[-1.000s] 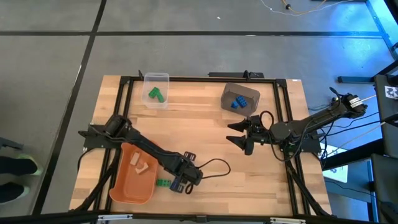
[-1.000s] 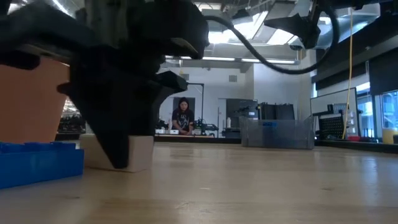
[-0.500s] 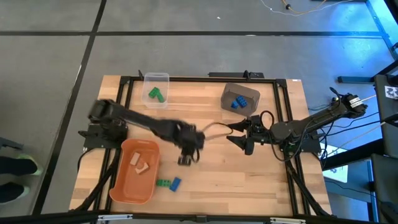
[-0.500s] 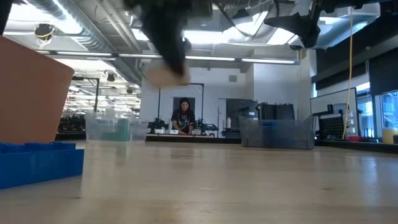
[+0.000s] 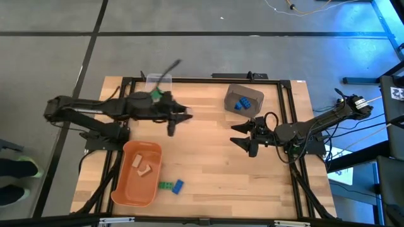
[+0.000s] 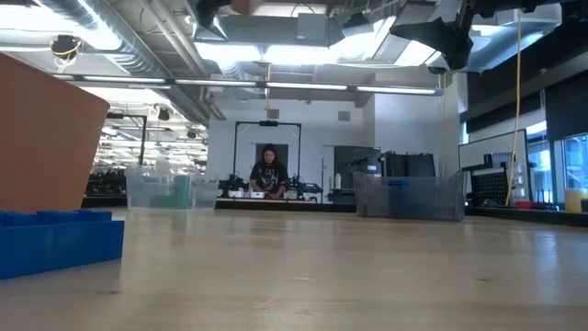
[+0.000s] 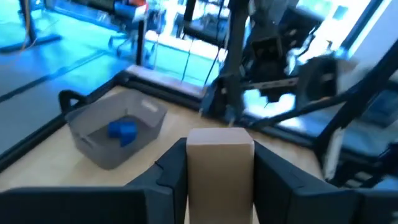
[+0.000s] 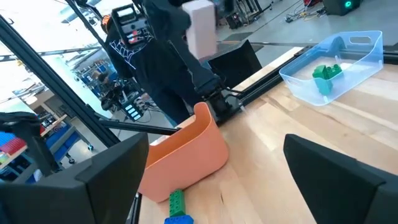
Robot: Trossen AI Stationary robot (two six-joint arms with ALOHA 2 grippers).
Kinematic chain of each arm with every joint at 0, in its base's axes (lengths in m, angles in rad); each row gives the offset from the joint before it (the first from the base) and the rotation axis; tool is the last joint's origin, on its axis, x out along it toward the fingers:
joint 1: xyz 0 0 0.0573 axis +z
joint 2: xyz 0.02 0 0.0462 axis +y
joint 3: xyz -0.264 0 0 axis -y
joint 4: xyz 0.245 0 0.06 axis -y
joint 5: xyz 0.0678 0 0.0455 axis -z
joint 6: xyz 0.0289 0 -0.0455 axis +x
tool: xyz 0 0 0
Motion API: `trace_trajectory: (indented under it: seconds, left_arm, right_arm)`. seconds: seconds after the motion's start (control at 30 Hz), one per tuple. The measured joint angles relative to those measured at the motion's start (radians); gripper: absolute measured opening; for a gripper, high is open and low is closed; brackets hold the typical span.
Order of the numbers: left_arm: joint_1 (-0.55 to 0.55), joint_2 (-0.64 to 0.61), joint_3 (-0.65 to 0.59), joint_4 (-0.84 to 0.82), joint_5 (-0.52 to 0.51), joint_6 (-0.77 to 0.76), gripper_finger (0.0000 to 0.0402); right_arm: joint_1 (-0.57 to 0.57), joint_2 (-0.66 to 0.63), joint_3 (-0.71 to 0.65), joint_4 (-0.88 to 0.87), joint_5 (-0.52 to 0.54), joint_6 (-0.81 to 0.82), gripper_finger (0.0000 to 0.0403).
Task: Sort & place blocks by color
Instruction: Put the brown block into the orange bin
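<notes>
My left gripper (image 5: 175, 120) hangs high over the table's middle, just right of the clear bin (image 5: 158, 92), and is shut on a pale tan wood block (image 7: 219, 163). The right wrist view shows that block (image 8: 200, 25) raised above the orange tub (image 8: 186, 149). A green block (image 5: 165, 185) and a blue block (image 5: 178, 185) lie flat on the table near its near edge. Two tan blocks (image 5: 141, 166) rest in the orange tub (image 5: 129, 189). Green blocks (image 5: 156, 95) sit in the clear bin, blue ones (image 5: 241, 103) in the dark grey bin (image 5: 252, 93). My right gripper (image 5: 243, 135) waits open at mid-right. My left gripper pinches the tan block by two opposite side faces (image 7: 193, 168), one finger (image 7: 171, 177) on each side. The block's end face shows between the fingers, and it sticks out past them. It is lifted clear, high above the table.
The orange tub stands at the near left and the clear bin at the far left. The dark grey bin (image 7: 112, 134) is at the far middle. A black frame runs round the tabletop. Bare wood lies between the two arms. A person sits in the room far behind.
My left gripper, shut on the tan block, rose from the table beside the blue and green blocks at the near edge. It swung up and toward the far edge, ending beside the clear bin. The block was lifted clear. The blue and green blocks stayed put.
</notes>
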Motion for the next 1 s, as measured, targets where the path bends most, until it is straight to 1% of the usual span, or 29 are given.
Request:
trace_trajectory:
  seconds: [0.17,0.27,0.4,0.73,1.0]
  left_arm:
    - [-0.034,-0.138,-0.204,0.259,-0.002,-0.093,0.0117]
    - [-0.048,-0.17,-0.287,0.383,-0.004,-0.14,0.0117]
    - [-0.067,-0.179,-0.347,0.514,-0.003,-0.178,0.0117]
    - [-0.086,-0.179,-0.356,0.536,-0.022,-0.178,0.0117]
    - [-0.086,-0.179,-0.356,0.535,-0.013,-0.17,0.0117]
  right_arm:
    - [0.0,0.0,0.0,-0.001,0.0,0.0,0.0373]
    - [0.0,0.0,0.0,0.0,0.0,-0.001,0.0373]
    - [0.0,0.0,0.0,-0.001,0.0,-0.002,0.0373]
    - [0.0,0.0,0.0,-0.001,0.0,-0.003,0.0373]
    - [0.0,0.0,0.0,-0.001,0.0,-0.003,0.0373]
